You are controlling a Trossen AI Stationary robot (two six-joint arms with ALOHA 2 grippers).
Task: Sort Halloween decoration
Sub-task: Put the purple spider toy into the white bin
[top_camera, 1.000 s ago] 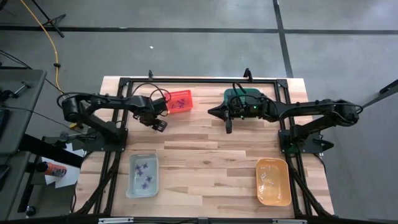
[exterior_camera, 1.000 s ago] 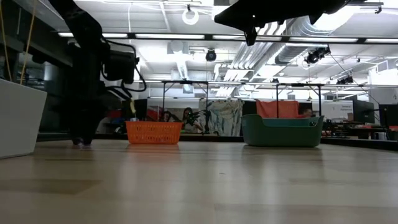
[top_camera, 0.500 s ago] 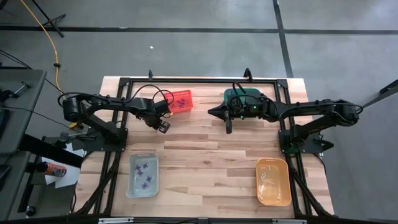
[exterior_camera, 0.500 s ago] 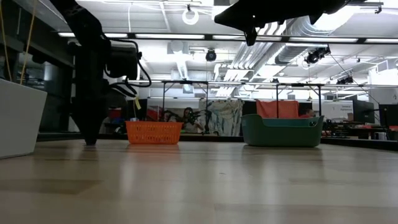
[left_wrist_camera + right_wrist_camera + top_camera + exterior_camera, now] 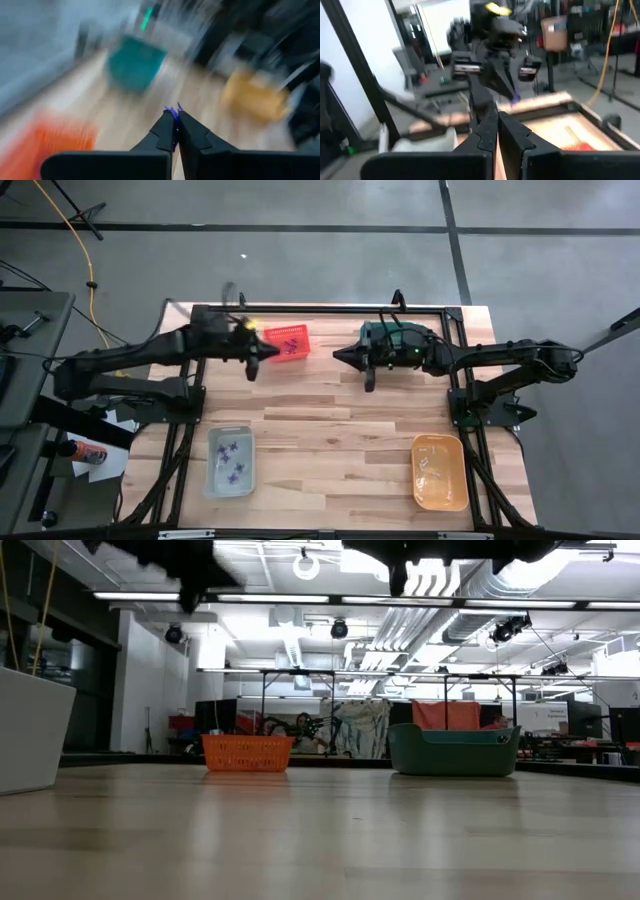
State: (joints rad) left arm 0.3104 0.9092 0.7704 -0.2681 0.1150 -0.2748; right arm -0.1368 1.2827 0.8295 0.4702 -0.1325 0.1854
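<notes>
My left gripper (image 5: 256,358) is high above the table beside the red bin (image 5: 289,343). It is shut on a tiny purple spiky trinket (image 5: 173,111). The red bin holds more purple trinkets (image 5: 290,340). So does the clear bin (image 5: 229,462) at the near left. My right gripper (image 5: 339,357) hovers high in front of the green bin (image 5: 396,338). Its fingers (image 5: 496,131) are shut and hold nothing. The right wrist view shows the left gripper with the trinket (image 5: 514,99) farther off. The small dark trinket does not show. My left gripper pinches the purple trinket between its two fingertips (image 5: 169,125). The trinket's spikes (image 5: 176,108) stick out past the finger ends. The trinket is lifted clear of the table.
The orange bin (image 5: 440,471) lies at the near right. A black frame (image 5: 330,310) runs along the table's far edge. In the low view both arms show only at the top, and bare wood (image 5: 320,830) lies in front of the red bin (image 5: 247,752) and the green bin (image 5: 455,750).
My left gripper has risen from the table top beside the red bin to high above it. It has tipped from pointing down to nearly level, toward the table's right, and moves fast. The purple trinket is lifted clear with it.
</notes>
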